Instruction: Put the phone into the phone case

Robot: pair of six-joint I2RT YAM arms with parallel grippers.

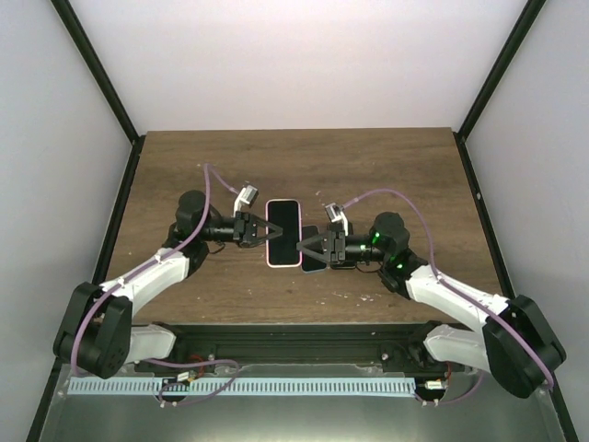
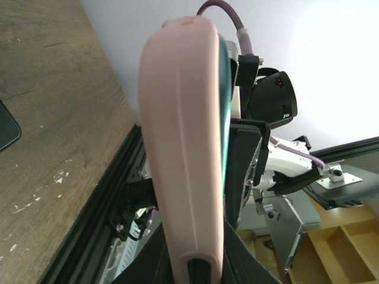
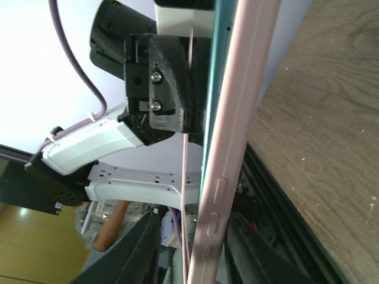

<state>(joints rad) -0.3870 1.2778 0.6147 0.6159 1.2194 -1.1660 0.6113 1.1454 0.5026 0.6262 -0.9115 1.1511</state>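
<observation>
The phone, with a black screen and teal edge, sits inside the pink phone case (image 1: 283,232), held up off the wooden table between both arms. My left gripper (image 1: 253,230) is shut on the case's left edge. In the left wrist view its jaws press both sides of the pink case (image 2: 183,148), with the gripper (image 2: 198,263) at the bottom. My right gripper (image 1: 313,247) is open around the case's right edge. In the right wrist view the case's button side (image 3: 228,148) lies against one finger (image 3: 249,248), and the other finger stands apart from it; the gripper (image 3: 192,236) straddles the edge.
A dark flat slab (image 1: 314,261) lies on the table (image 1: 386,175) under my right gripper; it also shows in the left wrist view (image 2: 6,130). White walls with black frame posts (image 1: 97,69) enclose the table. A black rail (image 1: 294,331) runs along the near edge.
</observation>
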